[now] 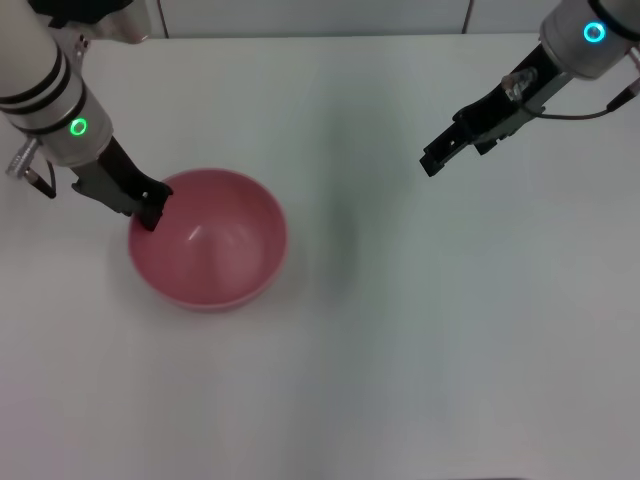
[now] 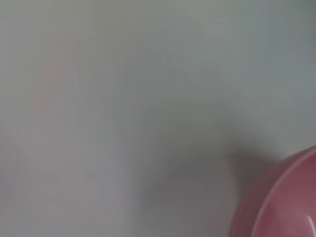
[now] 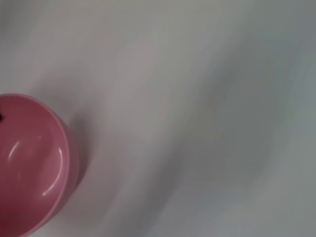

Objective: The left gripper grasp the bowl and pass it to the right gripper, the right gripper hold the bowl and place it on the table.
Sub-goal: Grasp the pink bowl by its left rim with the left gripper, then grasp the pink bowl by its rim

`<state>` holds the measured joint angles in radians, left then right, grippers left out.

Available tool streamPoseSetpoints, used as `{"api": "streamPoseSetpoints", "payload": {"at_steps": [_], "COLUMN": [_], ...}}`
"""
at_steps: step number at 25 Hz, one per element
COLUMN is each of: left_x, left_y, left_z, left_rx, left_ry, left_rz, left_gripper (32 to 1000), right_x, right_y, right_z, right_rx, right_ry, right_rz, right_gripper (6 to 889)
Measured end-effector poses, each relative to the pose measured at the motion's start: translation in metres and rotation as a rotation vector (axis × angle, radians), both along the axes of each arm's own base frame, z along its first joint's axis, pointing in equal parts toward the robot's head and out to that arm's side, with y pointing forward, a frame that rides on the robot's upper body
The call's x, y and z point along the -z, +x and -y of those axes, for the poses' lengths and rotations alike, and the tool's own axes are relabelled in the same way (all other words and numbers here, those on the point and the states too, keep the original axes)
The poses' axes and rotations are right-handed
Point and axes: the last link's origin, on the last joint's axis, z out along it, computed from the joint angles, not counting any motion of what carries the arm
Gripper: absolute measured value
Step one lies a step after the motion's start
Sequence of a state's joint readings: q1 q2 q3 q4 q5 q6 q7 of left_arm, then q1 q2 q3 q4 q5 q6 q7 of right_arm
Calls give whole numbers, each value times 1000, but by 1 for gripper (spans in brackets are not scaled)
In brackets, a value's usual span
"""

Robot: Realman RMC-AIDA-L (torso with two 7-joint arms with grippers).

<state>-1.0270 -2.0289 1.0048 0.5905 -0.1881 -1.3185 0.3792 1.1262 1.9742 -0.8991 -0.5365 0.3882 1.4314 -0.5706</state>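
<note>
Wall [image 1: 320, 15]: pale panels with thin vertical seams ran beyond the table's far edge.
Light: soft, even.

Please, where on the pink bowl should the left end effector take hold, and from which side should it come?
Probably the thin rim, on the bowl's left edge. The bowl stands upright and open on the table, much wider than the claw, so one finger inside the wall and one outside fits best. The left end effector is already at that edge; the right end effector hangs apart.
</note>
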Motion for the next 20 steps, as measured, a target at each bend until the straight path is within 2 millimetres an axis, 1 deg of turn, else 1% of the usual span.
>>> {"api": "streamPoseSetpoints", "payload": {"at_steps": [5,12,20], "left_x": [0,3,9], "left_y": [10,32,45], "left_z": [2,1,0], "left_rx": [-4,-7,10], "left_ry": [-34,-62,-81], "left_rz": [16,77,92], "left_gripper": [46,53,60], "right_x": [0,-4,0], "right_y": [-3,-10,-26], "right_z": [-1,-1,0], "right_rx": [-4,-12,-19], "right_ry": [-3,-6,-30], "right_rz": [0,-2,-34], "right_gripper": [867,867,866]}}
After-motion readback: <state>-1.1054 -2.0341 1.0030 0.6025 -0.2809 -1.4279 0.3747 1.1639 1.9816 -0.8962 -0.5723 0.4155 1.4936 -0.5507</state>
